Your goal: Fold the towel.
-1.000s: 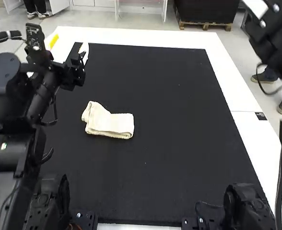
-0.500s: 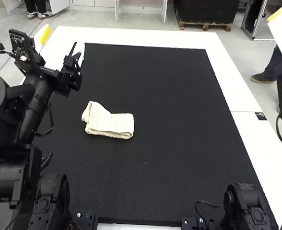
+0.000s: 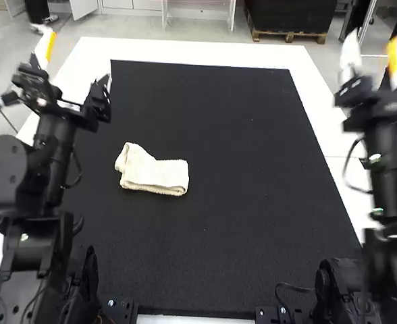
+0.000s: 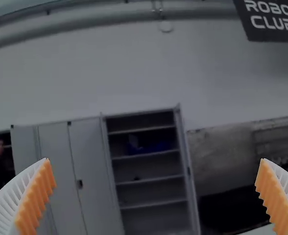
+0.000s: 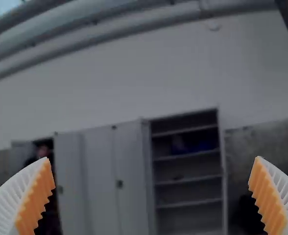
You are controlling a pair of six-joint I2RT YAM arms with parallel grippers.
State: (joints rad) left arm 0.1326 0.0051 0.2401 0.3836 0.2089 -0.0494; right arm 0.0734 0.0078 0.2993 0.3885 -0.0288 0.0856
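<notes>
Cream towel (image 3: 159,175) lies apart from left end effector (image 3: 75,57)

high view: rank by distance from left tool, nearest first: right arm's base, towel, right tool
1. Towel: on the mat, left of its middle.
2. Right tool: raised, at the view's right.
3. Right arm's base: low, at the near right.

Right arm (image 3: 387,169) blurred, cut off by high view's edge. Left arm (image 3: 48,158) also cropped, hides part of black mat (image 3: 232,223). Towel (image 3: 156,177): underside hidden, layers too small to count. Ribbed fingers (image 4: 36,198) cropped in wrist views.
</notes>
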